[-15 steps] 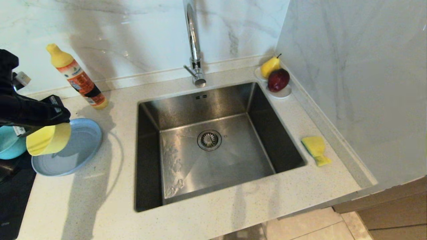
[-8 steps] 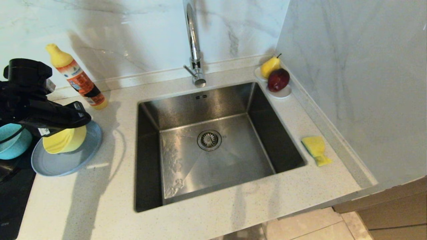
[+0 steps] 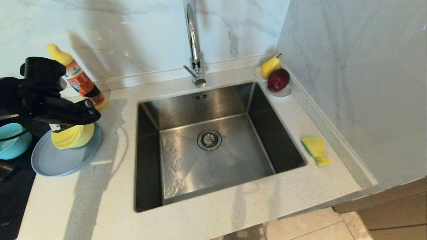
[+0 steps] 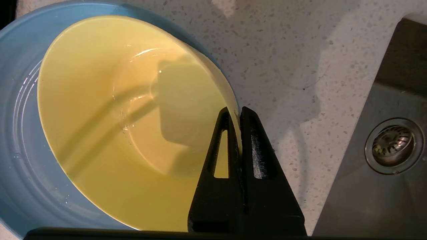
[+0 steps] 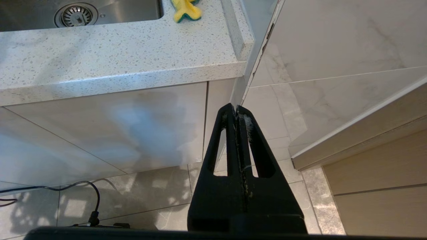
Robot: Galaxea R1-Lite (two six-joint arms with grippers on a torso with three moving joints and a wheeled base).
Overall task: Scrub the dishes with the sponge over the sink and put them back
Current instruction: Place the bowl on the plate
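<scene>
Labels: the detergent bottle behind the dishes has an orange label with a blue and white patch, print too small to read. No other legible writing.

Landmark is the sink, basin with the strainer drain in the middle, tap at its back edge.

Left gripper: fingers pressed together, clamped on the rim of the yellow-green bowl, one finger inside the bowl, one outside. The bowl sits low over the grey-blue plate, tilted; can't tell whether its base touches the plate. Both are on the counter left of the sink, near its left rim.

Teal-blue bowl: further left of the sink, beyond the plate, partly hidden behind the arm.

Sponge: yellow face up, creased, on the counter just right of the sink's right rim, near the wall. Green pad edge shows in the right wrist view.

Right gripper: parked above counter level, just out past the counter's front right corner, fingers shut together, holding nothing.

White dish with a pear and a dark red fruit: at the sink's back right corner.
</scene>
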